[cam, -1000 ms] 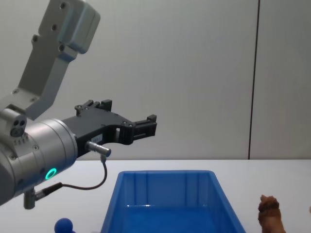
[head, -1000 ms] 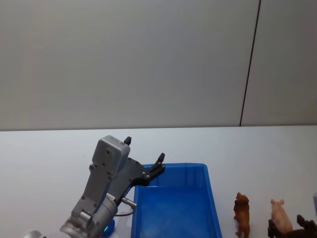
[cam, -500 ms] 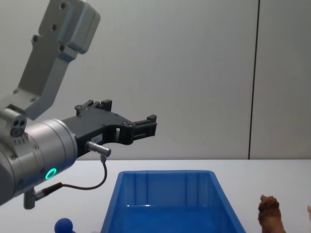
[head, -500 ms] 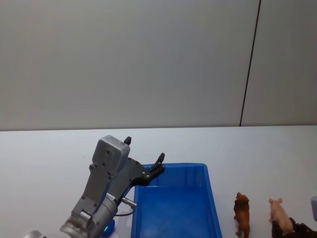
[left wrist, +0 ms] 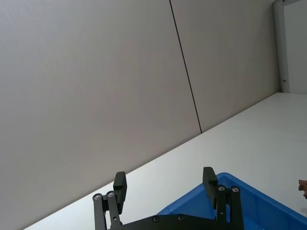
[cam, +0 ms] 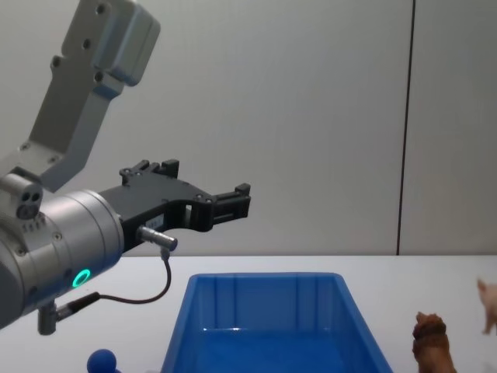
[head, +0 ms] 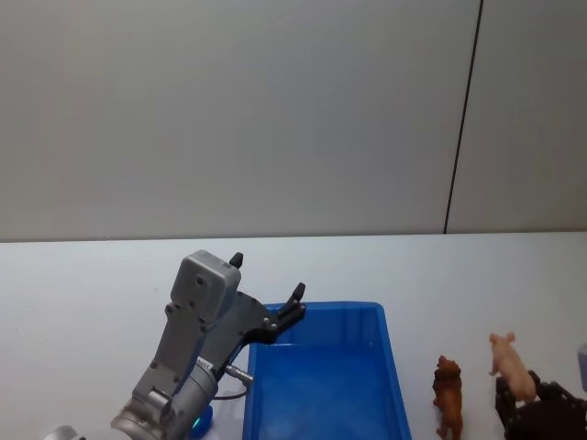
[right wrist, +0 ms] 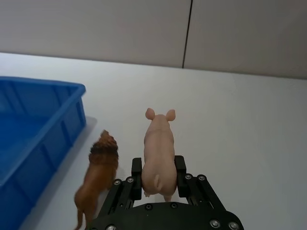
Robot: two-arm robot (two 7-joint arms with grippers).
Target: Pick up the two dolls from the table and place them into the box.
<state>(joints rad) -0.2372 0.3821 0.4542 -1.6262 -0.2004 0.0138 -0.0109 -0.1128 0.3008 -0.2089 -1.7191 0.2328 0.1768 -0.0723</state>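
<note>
Lift confirmed: pale flesh-toned plastic pig doll (right wrist: 158,148) hangs clear of the plain white tabletop (head: 83,284), pinched at the rump by the closed right gripper (right wrist: 158,178), at lower right of the head view. A second ago it stood on the table; it now sits higher in frame, snout up. Reddish-brown plastic lion doll (head: 448,392) stands untouched just left of it, beside the large bright blue ribbed plastic box (head: 339,306), which looks empty. Left gripper (left wrist: 164,178) hovers spread and empty over the box's left rim, unmoved. Judgement: the first pick is made. What remains is carrying the pig leftward over the rim, releasing it, then fetching the lion.
</note>
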